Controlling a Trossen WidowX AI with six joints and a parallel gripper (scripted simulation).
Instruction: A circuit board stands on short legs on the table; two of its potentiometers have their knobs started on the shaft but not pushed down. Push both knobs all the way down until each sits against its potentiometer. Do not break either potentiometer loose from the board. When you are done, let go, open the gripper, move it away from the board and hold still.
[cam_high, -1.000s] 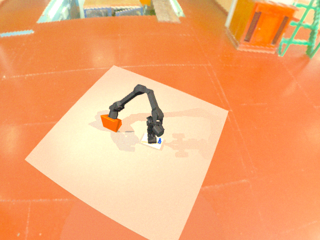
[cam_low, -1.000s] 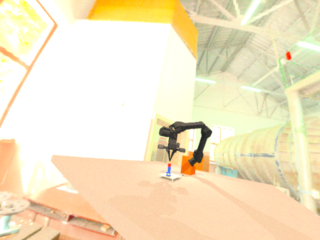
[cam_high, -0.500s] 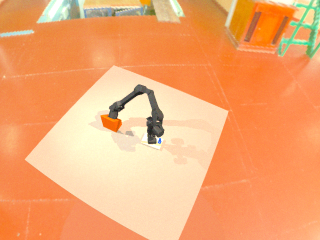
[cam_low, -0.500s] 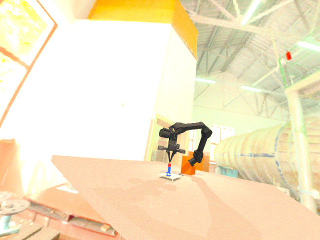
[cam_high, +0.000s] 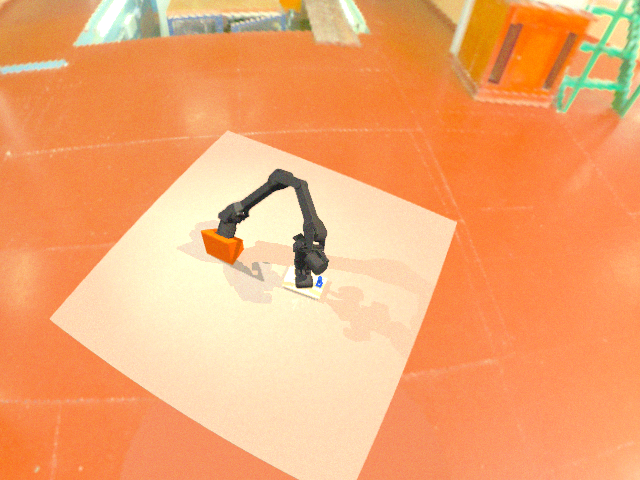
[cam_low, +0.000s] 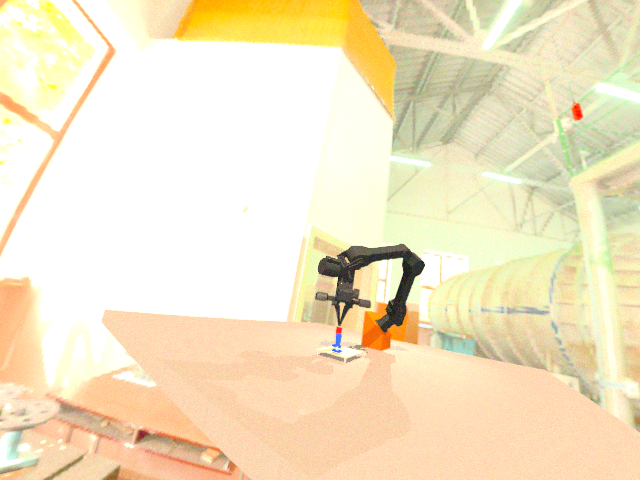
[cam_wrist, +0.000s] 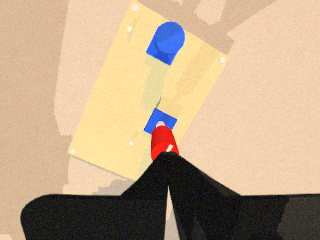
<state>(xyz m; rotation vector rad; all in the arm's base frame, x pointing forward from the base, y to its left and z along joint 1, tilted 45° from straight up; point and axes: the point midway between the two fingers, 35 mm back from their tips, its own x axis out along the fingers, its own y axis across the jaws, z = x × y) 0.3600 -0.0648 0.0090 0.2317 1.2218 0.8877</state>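
The circuit board stands on short legs. A red knob stands over a blue potentiometer; a bit of pale shaft shows between them in the wrist view. A blue knob stands over the other blue potentiometer; its seating cannot be told. My gripper is shut and holds nothing. It points down with its fingertips at the top of the red knob; whether they touch cannot be told. The gripper hides the red knob in the top view.
The arm's orange base stands on the pale table top, beyond the board in the exterior view. The blue knob rises from the board beside the red one. Shadows of the arm fall around the board.
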